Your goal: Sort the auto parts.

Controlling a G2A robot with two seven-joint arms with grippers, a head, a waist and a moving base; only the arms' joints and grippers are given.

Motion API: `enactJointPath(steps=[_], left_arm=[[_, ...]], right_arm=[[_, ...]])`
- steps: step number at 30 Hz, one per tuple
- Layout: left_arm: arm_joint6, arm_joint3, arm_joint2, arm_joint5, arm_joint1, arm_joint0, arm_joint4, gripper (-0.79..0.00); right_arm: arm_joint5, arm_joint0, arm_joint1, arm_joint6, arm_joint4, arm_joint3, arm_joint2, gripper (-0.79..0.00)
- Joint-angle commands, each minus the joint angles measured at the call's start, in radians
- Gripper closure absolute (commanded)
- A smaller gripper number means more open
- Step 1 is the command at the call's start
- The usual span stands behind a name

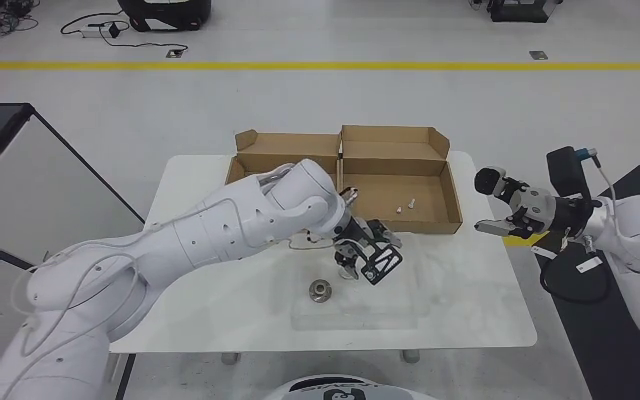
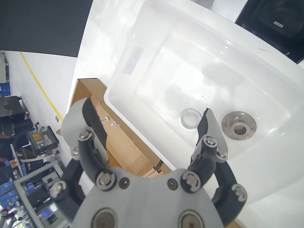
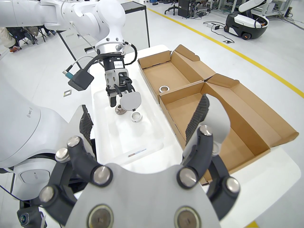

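Two parts in tray (image 2: 237, 48): flange (image 2: 238, 125), ring (image 2: 189, 119), adjacent.
Left gripper (image 2: 147, 106): I see jaws apart, above them, mid-frame.
Right gripper (image 3: 144, 103): jaws apart, right of frame.

**Our count: five parts, three holders**

We count two rings. One ring (image 2: 189, 119) lies just beside a fingertip of the left gripper (image 2: 147, 106), and a second ring (image 3: 163, 88) lies in the far box (image 3: 166, 74). We count one flange (image 2: 238, 125), near that same fingertip on its other side. We count two bolts, a bolt (image 2: 104, 119) and a second bolt (image 2: 114, 123), close together in the near box (image 3: 237, 129) beside the gripper. That makes two boxes and one tray (image 2: 190, 60).
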Motion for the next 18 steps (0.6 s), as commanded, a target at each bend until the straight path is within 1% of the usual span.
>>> enactJointPath(steps=[1,3,11,18], left_arm=[[-0.036,-0.003,0.0,0.0,-0.002,0.001,-0.007,-0.785],[-0.071,-0.007,0.0,0.0,-0.003,0.003,-0.019,-0.785],[-0.285,-0.031,0.0,0.0,-0.008,0.03,-0.093,-0.785],[-0.459,-0.084,0.0,0.0,-0.006,0.044,-0.203,-0.785]], right_arm=[[0.0,0.0,0.0,0.0,0.0,0.0,0.0,-0.785],[0.0,0.0,0.0,0.0,0.0,0.0,0.0,-0.785],[0.0,0.0,0.0,0.0,0.0,0.0,0.0,-0.785],[0.0,0.0,0.0,0.0,0.0,0.0,0.0,-0.785]])
